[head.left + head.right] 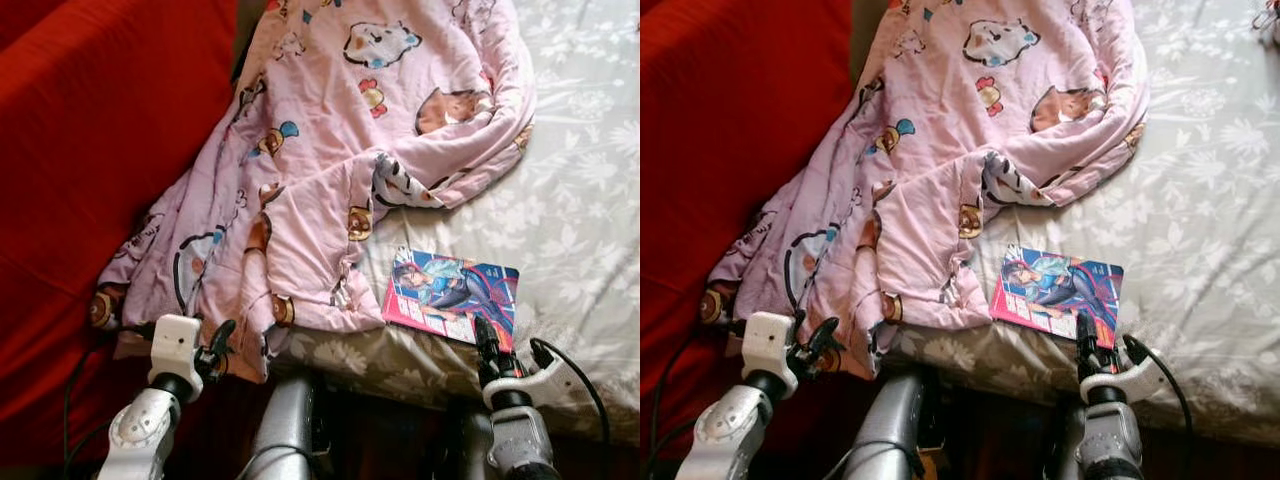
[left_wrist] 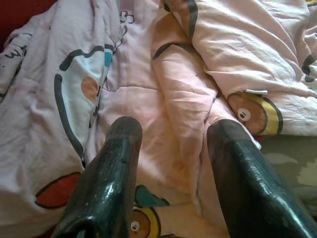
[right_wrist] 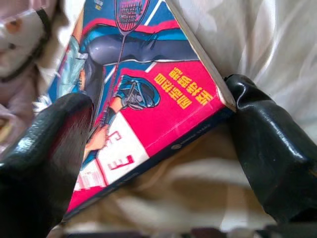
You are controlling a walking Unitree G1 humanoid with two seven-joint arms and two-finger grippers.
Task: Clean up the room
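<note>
On the bed (image 1: pixel 590 190), the manga book (image 1: pixel 455 295) lies at 5 o'clock of the pink cartoon quilt (image 1: pixel 330 170). Right pincer (image 3: pixel 158 144) straddles its corner, open; left pincer (image 2: pixel 171 163) gapes over the quilt.

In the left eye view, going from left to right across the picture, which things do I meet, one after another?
Red sofa → left gripper → pink blanket → book → right gripper → bed sheet.

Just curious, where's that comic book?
The comic book lies on the bed near its front edge, beside the pink blanket, just ahead of the right claw.
</note>
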